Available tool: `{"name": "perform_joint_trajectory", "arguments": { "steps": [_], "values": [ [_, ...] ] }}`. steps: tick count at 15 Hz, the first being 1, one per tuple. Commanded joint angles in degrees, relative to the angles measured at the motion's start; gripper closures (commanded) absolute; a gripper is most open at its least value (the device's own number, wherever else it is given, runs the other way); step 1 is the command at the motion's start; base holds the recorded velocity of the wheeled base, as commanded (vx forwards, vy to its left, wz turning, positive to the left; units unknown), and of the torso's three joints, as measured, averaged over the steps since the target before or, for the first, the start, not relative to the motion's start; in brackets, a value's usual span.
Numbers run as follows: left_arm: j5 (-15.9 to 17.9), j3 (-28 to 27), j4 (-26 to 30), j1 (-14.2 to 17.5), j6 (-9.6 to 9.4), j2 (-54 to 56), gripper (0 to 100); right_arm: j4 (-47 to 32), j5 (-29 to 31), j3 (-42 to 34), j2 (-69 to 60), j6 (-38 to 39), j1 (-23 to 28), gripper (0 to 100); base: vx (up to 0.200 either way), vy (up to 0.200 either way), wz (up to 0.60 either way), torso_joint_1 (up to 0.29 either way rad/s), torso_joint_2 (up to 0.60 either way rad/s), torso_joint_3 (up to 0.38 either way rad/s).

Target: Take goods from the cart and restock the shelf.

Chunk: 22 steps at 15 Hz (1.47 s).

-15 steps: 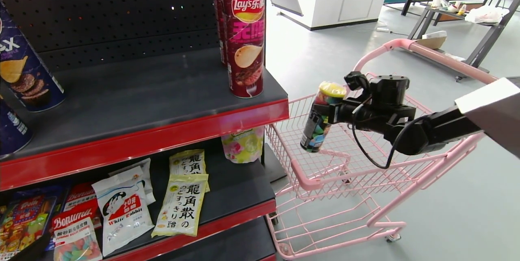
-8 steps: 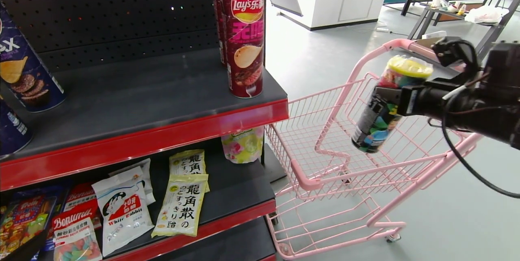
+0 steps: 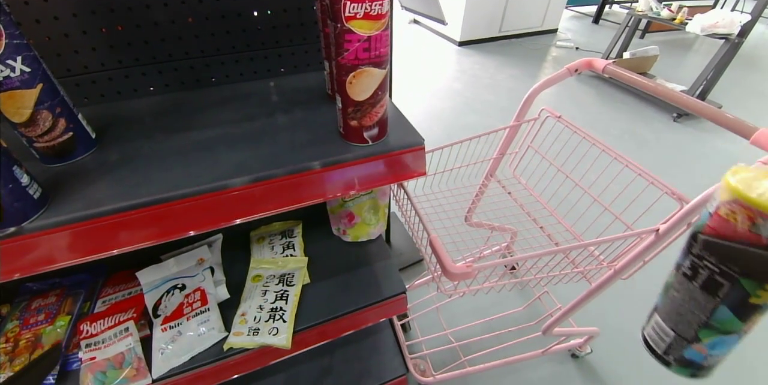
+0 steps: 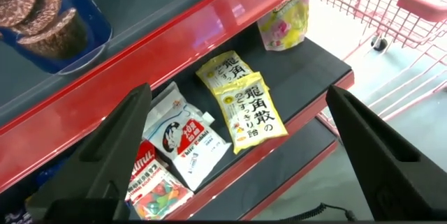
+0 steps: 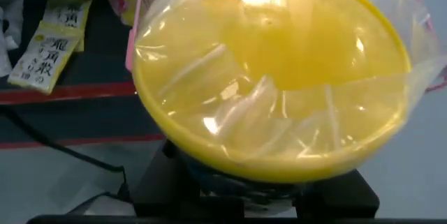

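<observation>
One yellow-lidded canister (image 3: 711,307) taken from the pink cart (image 3: 447,262), not yet shelved
The canister was held clamped in the right gripper (image 3: 733,256), beside the cart; the left gripper (image 4: 237,154) was spread empty before the lower shelf (image 3: 354,271); placement was judged outstanding

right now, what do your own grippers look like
The left gripper has two matte dark grey fingers, wide at the base and tapering to blunt tips, with no markings. The right gripper is black and blocky, with a thin black cable beside it.
</observation>
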<state>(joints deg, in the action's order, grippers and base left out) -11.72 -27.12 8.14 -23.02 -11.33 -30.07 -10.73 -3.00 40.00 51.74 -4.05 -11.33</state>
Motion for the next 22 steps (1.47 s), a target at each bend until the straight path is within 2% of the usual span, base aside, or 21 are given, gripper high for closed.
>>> {"name": "perform_joint_trajectory", "arguments": {
  "steps": [1, 5, 9, 11, 17, 22],
  "values": [
    [-0.24, 0.32, -0.06, -0.01, -0.10, 1.51, 0, -4.13, -0.34, 0.17, -10.96, -0.79, -0.01, 100, 0.000, 0.000, 0.00, 0.000, 0.00, 0.000],
    [-0.15, 0.14, -0.15, -0.01, -0.54, 2.04, 0, -3.95, -0.17, -0.09, -11.48, -3.95, 0.08, 100, 0.000, 0.000, 0.00, 0.000, 0.00, 0.000],
    [-0.15, -0.12, -0.15, -0.01, -2.21, 1.42, 0, -3.51, -0.17, 0.17, -10.87, -3.95, 0.08, 100, 0.000, 0.000, 0.00, 0.013, -0.05, -0.034],
    [-0.15, -0.74, -0.15, -0.01, -2.56, 0.72, 0, -3.33, -0.34, 0.26, -10.16, -3.95, -0.01, 100, 0.000, 0.000, 0.00, 0.115, -0.38, -0.266],
    [-1.64, -1.09, -0.15, 0.08, -6.52, -0.07, 0, 0.09, -0.43, 0.87, -5.42, -3.95, -0.01, 100, 0.000, 0.000, 0.00, 0.178, -0.54, -0.357],
    [-1.64, -2.58, -0.15, 0.08, -6.69, -1.39, 0, 1.67, -0.34, 1.05, -3.31, -4.04, -0.01, 100, 0.000, 0.000, 0.00, 0.207, -0.54, -0.332]
  ]
}}
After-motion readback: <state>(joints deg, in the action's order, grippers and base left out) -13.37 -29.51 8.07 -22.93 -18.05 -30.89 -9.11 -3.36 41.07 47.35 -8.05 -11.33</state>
